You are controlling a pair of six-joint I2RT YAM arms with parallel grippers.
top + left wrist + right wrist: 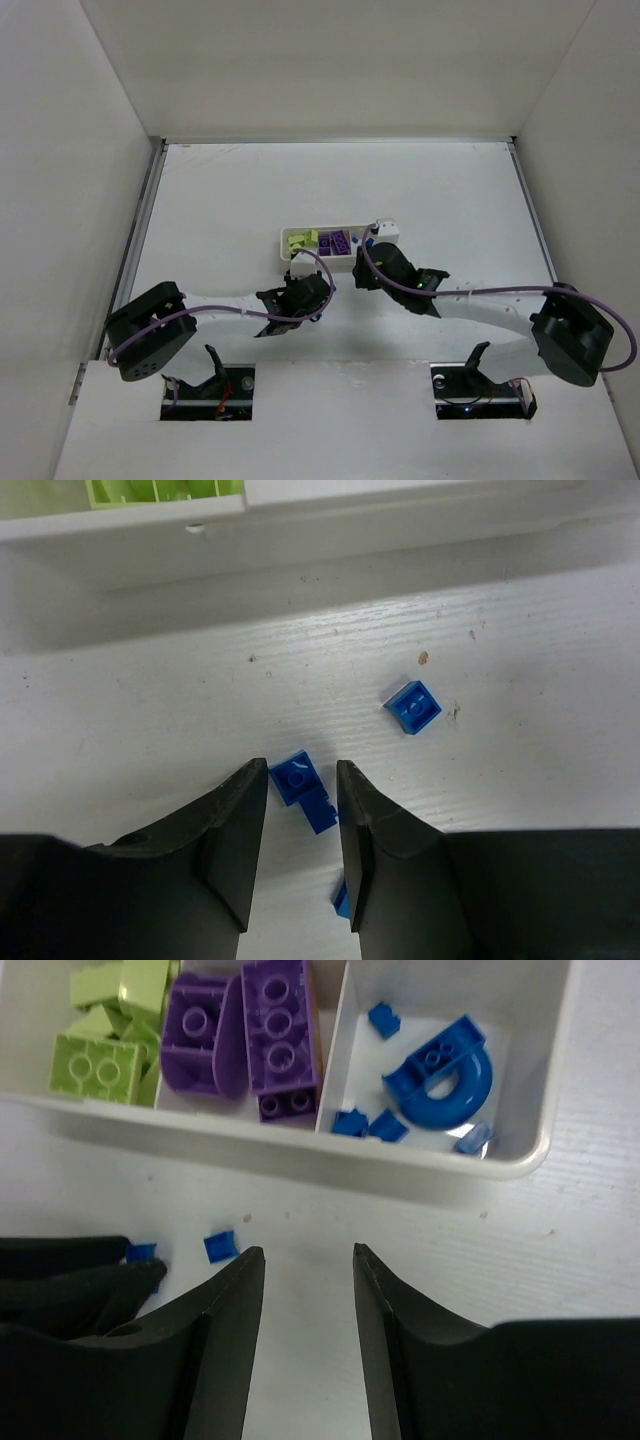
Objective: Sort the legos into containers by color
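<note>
**Blue bricks lay loose beside the tray**

The white tray (300, 1155) sat in the middle of the table (450, 200). It had three boxes in a row. The left box held the yellow-green bricks (100, 1035). The middle box held the purple bricks (250, 1040). The right box held a big blue curved piece (440, 1075), with a few tiny blue bits (368, 1123) around it.

More blue bricks lay loose on the table, just on the near side of the tray. One loose blue brick (300, 783) lay between the two fingers of the left claw (302, 770). The fingers stood very close to it, one on each side. I could not tell if they pinched it or only stood beside it. A square blue brick (413, 706) lay a little to the right and farther off, apart from that claw. A third bit of blue (341, 898) peeked out by the claw's right finger, mostly hidden.

The right claw (308, 1270) hung over the table on the near side of the tray, about where the purple box met the blue box. Its fingers were spread apart and nothing was between them. The square blue brick lay just left of its left finger. The two claws were near each other, the left claw on the left.
</note>
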